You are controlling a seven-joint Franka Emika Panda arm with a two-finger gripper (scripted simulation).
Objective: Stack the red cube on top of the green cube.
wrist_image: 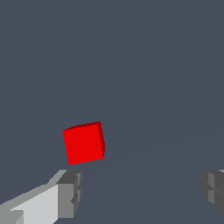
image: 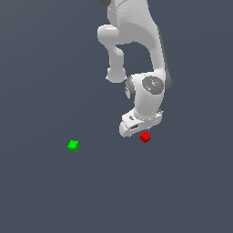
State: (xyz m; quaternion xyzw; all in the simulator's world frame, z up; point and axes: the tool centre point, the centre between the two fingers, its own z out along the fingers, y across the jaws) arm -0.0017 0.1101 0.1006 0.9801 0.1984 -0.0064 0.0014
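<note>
The red cube (image: 145,137) lies on the dark grey floor just beside the white gripper's (image: 138,129) lower edge, on the exterior view's right. In the wrist view the gripper (wrist_image: 142,192) is open and empty, its two grey fingertips (wrist_image: 70,192) wide apart. The red cube (wrist_image: 84,142) sits beyond them, close to one fingertip and off the middle of the gap, not touched. The green cube (image: 73,145) lies alone on the floor far off toward the exterior view's left. It does not show in the wrist view.
The white arm (image: 136,41) comes down from the top of the exterior view. The plain dark grey floor (image: 182,191) spreads all around both cubes.
</note>
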